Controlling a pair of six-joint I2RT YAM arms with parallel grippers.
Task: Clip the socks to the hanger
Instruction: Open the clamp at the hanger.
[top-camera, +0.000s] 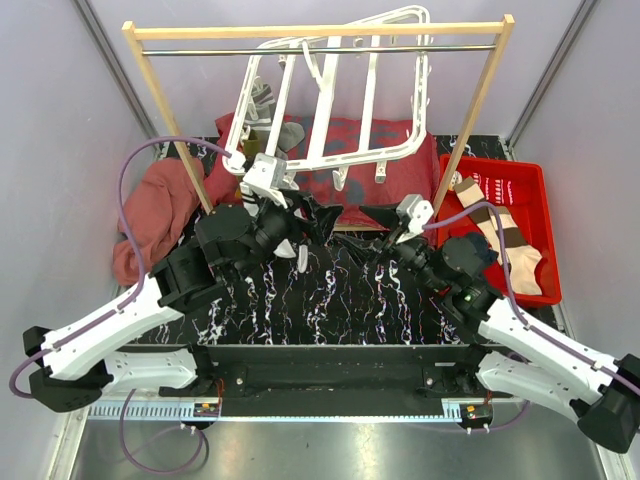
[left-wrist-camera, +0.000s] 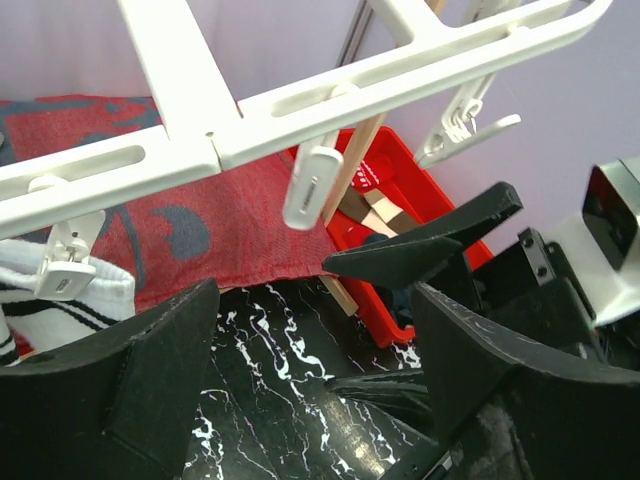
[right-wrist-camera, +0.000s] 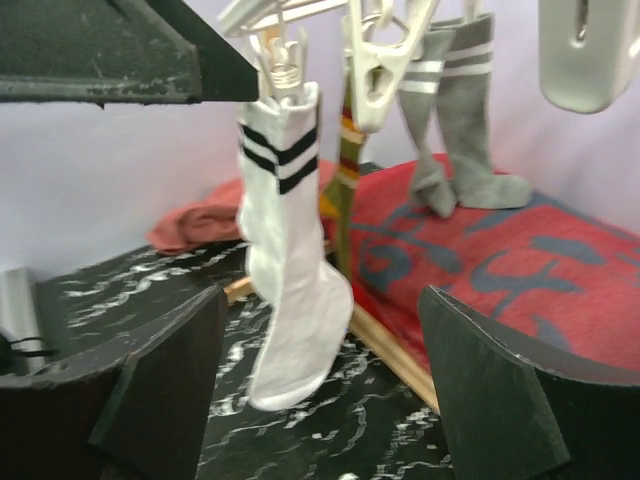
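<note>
The white hanger (top-camera: 368, 148) hangs tilted from the wooden rail; its bars (left-wrist-camera: 300, 110) cross the top of the left wrist view, with an empty clip (left-wrist-camera: 312, 188) dangling. A white sock with black stripes (right-wrist-camera: 290, 280) hangs from a clip, with an olive sock (right-wrist-camera: 345, 180) and grey socks (right-wrist-camera: 460, 130) clipped behind it. My right gripper (right-wrist-camera: 325, 330) is open, its fingers pointing toward the white sock but short of it. My left gripper (left-wrist-camera: 315, 330) is open and empty below the hanger, beside the clipped white sock's cuff (left-wrist-camera: 70, 300). Both grippers (top-camera: 315, 215) (top-camera: 365, 232) face each other under the hanger.
A red bin (top-camera: 545, 215) at the right holds beige-brown striped socks (top-camera: 500, 235). Red cloths (top-camera: 160, 205) lie at the left and under the hanger (right-wrist-camera: 520, 260). The wooden rail frame (top-camera: 320, 30) stands around the hanger, its base bar (right-wrist-camera: 400, 350) low across the table.
</note>
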